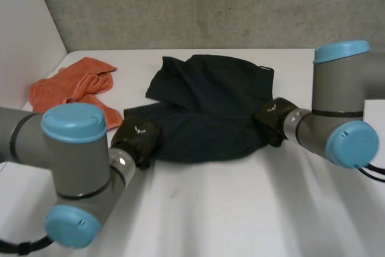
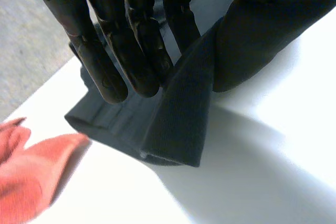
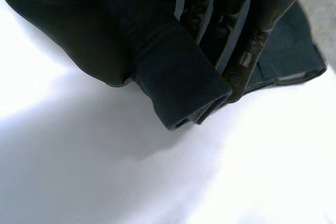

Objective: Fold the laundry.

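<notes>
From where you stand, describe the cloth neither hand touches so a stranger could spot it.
On the white table, look to the far corner on the robot's left side. The orange cloth lies crumpled there; the dark garment beside it is pinched by the left hand and the right hand.

white table (image 1: pixel 240 209) with dark garment (image 1: pixel 210 106), orange cloth (image 1: pixel 78 85)

Both arms are thick grey tubes, and most joints end in a round light-blue cap (image 1: pixel 73 121). The left arm (image 1: pixel 78 167) and the right arm (image 1: pixel 337 88) each have a thin dark ring (image 1: pixel 337 113) at the seam between sections. The left hand (image 1: pixel 137 139) and the right hand (image 1: pixel 274 118) are black, each with a small white mark (image 1: pixel 139 129) on its back. The fingers (image 2: pixel 105 72) are glossy, rounded and built in short segments.
</notes>
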Robot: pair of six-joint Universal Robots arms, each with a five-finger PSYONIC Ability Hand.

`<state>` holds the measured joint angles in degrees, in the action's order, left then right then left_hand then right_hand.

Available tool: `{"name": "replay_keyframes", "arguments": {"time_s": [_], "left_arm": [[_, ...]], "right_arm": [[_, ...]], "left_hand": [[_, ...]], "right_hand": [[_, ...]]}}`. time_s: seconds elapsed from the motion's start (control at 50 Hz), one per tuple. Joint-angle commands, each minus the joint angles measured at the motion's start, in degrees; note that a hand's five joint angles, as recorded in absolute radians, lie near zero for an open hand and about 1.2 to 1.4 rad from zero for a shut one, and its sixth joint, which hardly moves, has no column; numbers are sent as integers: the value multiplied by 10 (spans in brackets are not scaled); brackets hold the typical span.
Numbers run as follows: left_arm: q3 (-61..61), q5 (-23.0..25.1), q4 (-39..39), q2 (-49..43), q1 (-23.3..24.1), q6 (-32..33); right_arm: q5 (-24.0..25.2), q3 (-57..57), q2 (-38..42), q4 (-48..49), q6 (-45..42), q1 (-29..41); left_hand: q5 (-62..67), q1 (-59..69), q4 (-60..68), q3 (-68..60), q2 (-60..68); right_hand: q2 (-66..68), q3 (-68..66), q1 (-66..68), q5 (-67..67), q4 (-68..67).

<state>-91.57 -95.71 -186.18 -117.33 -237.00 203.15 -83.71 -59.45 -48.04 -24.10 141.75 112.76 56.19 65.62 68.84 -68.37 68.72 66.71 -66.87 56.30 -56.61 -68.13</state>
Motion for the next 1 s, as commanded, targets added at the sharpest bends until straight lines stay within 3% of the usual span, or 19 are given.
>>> {"name": "replay_keyframes", "arguments": {"time_s": [0.02,0.12,0.18,0.28,0.38,0.4,0.56,0.66,0.8,1.0], "left_arm": [[-78,-7,72,95,2,23],[-142,-3,219,163,16,92],[-156,0,290,194,53,116],[-142,8,265,206,77,116],[-107,7,175,171,73,116],[-99,7,164,162,73,116],[-39,22,69,127,-4,113],[2,81,22,60,-31,107],[81,155,28,-39,-62,87],[175,158,39,-134,-71,85]], "right_arm": [[-4,-185,-161,-11,-36,-7],[-6,-297,-235,-60,-124,-9],[-4,-348,-287,-96,-175,-28],[14,-371,-312,-85,-191,-74],[36,-378,-311,-35,-155,-80],[40,-378,-310,-27,-148,-80],[52,-407,-306,28,-110,-78],[53,-429,-306,59,-109,-79],[52,-441,-305,80,-106,-79],[52,-454,-305,108,-103,-80]], "left_hand": [[138,144,112,-116,113],[138,144,112,-116,113],[138,144,112,-116,113],[138,144,112,-116,113],[-451,-445,-477,472,-476],[-462,-456,-489,484,-487],[-466,-460,-492,487,-491],[-422,-416,-448,444,-447],[-368,-362,-394,390,-393],[-282,-277,-309,304,-308]], "right_hand": [[133,-131,237,-134,-119],[133,-131,237,-134,-119],[133,-131,237,-134,-119],[133,-131,237,-134,-119],[133,-131,237,-134,-119],[133,-131,237,-134,-119],[133,-131,237,-134,-119],[133,-131,237,-134,-119],[133,-131,237,-134,-119],[133,-131,237,-134,-119]]}}
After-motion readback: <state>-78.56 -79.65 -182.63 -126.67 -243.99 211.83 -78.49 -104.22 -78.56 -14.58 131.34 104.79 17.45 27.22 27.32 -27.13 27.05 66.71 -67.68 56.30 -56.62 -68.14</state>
